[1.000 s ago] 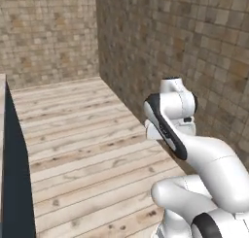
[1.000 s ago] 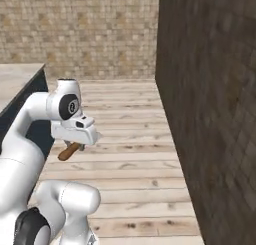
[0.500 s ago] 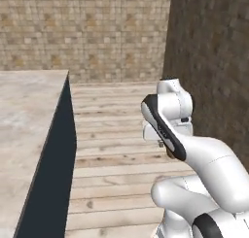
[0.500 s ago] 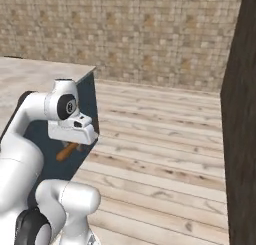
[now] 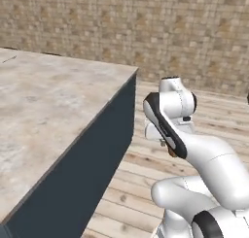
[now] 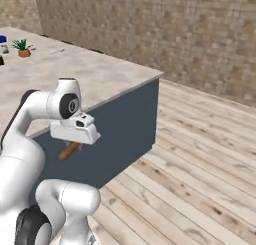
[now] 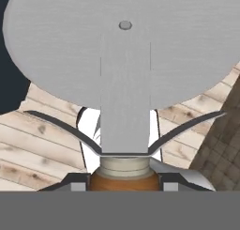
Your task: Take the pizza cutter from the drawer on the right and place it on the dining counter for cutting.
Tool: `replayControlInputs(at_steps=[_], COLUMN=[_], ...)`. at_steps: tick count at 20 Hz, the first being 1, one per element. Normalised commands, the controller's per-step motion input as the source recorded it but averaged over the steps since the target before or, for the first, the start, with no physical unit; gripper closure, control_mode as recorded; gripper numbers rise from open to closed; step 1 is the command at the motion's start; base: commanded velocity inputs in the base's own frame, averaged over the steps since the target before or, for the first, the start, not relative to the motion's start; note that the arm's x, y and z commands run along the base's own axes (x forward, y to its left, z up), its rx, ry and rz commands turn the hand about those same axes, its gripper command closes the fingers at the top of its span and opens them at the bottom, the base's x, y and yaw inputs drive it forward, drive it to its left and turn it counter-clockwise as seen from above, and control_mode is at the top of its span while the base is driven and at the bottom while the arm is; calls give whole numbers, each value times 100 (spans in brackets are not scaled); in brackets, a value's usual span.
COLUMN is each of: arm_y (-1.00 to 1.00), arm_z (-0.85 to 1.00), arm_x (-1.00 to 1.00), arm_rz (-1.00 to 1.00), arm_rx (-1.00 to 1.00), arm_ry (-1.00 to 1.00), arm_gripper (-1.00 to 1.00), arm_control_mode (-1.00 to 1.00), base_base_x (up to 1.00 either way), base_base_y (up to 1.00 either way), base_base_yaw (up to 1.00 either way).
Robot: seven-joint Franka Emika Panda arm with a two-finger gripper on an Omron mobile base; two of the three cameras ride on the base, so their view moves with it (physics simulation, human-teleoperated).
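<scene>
At nine o'clock in the left base view lies the dining counter (image 5: 53, 106), a wide beige marbled surface on a dark blue base, its near corner reaching toward the centre. At three o'clock from that corner the arm is folded up tight, with the gripper (image 5: 168, 145) tucked low against it, likely so the load rides close to the body while the base is on the move. The pizza cutter (image 6: 69, 150) sits in that gripper: in the right base view its brown handle pokes out below the white hand at about eight o'clock, in front of the blue base and lower than the surface. In the hand view the cutter's round grey head fills the upper half at twelve o'clock, with the handle pinched between the two dark fingertips (image 7: 77, 182) at six o'clock, so the hold looks firm. A small potted plant (image 6: 23, 47) stands far back on the surface at ten o'clock. Lifting the cutter over the edge is probably what remains.
</scene>
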Motion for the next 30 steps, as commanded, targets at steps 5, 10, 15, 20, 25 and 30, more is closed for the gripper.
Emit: replayControlInputs(at_steps=[5,10,15,20,25,30], arm_y=[0,0,0,0,0,0], arm_z=[0,0,0,0,0,0], arm_x=[0,0,0,0,0,0], arm_rz=[0,0,0,0,0,0], arm_rx=[0,0,0,0,0,0], arm_ry=[0,0,0,0,0,0], arm_gripper=[100,100,100,100,100,100], arm_control_mode=[100,100,100,100,100,100], base_base_x=[49,21,18,30,27,31], base_base_y=[-49,-93,-95,-78,-100,-100], base_base_yaw=[64,45,26,48,31,16])
